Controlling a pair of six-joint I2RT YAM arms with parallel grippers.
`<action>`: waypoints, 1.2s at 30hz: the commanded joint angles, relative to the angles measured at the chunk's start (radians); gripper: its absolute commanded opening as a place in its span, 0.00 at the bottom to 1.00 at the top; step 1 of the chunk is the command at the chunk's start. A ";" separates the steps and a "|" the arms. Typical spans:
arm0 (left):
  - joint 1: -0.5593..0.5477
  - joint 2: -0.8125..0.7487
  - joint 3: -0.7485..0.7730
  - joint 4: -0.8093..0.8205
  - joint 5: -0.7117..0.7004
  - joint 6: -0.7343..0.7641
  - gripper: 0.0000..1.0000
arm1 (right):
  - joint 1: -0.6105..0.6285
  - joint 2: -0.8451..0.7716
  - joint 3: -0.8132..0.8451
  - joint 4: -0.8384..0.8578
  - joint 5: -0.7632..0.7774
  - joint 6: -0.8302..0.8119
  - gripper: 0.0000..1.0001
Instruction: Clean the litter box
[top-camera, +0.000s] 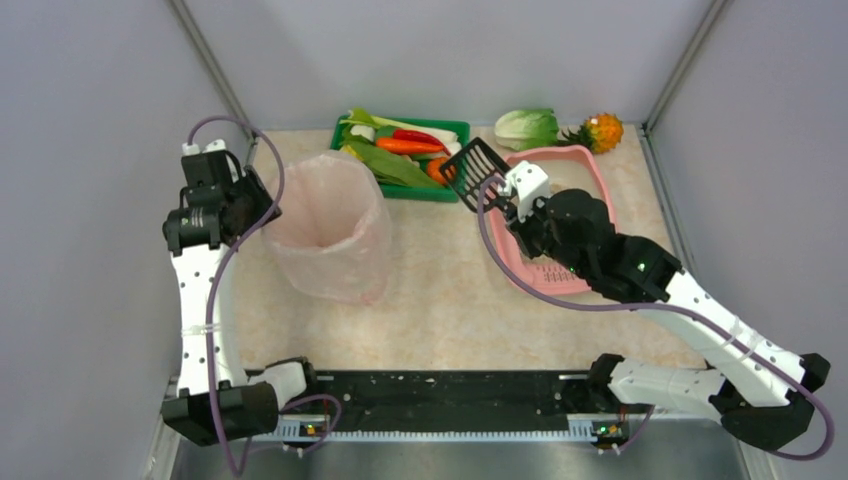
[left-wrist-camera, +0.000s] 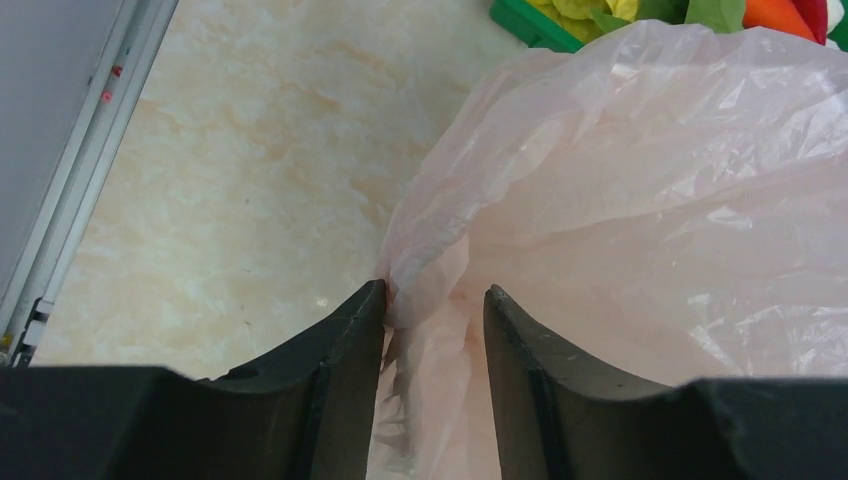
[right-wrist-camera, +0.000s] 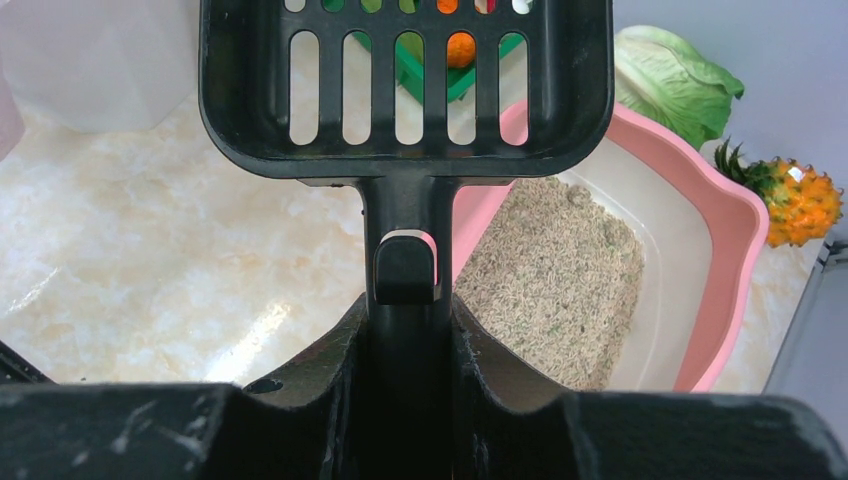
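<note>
The pink litter box (top-camera: 592, 168) lies at the right back, partly under my right arm; the right wrist view shows its rim (right-wrist-camera: 732, 215) and beige litter (right-wrist-camera: 560, 280). My right gripper (top-camera: 512, 200) (right-wrist-camera: 405, 305) is shut on the handle of a black slotted scoop (top-camera: 472, 170) (right-wrist-camera: 405, 90). The scoop looks empty and is held above the box's left edge. My left gripper (top-camera: 250, 197) (left-wrist-camera: 435, 295) straddles the left rim of the pink bag-lined bin (top-camera: 330, 225) (left-wrist-camera: 650, 200), with bunched bag plastic between its still-open jaws.
A green vegetable tray (top-camera: 455, 127) stands at the back centre behind the scoop. A cabbage (top-camera: 525, 128) (right-wrist-camera: 675, 85) and an orange spiky fruit (top-camera: 603, 131) (right-wrist-camera: 795, 200) lie behind the litter box. Grey walls close in left, right and back.
</note>
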 joint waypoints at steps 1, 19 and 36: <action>0.006 0.014 -0.002 0.006 0.045 0.044 0.43 | -0.007 -0.021 -0.010 0.040 0.035 0.001 0.00; -0.378 0.207 0.204 -0.007 0.036 -0.018 0.00 | -0.100 -0.047 -0.026 -0.043 0.118 0.025 0.00; -0.669 0.564 0.591 -0.107 -0.239 -0.009 0.00 | -0.344 0.017 -0.020 -0.205 0.052 0.078 0.00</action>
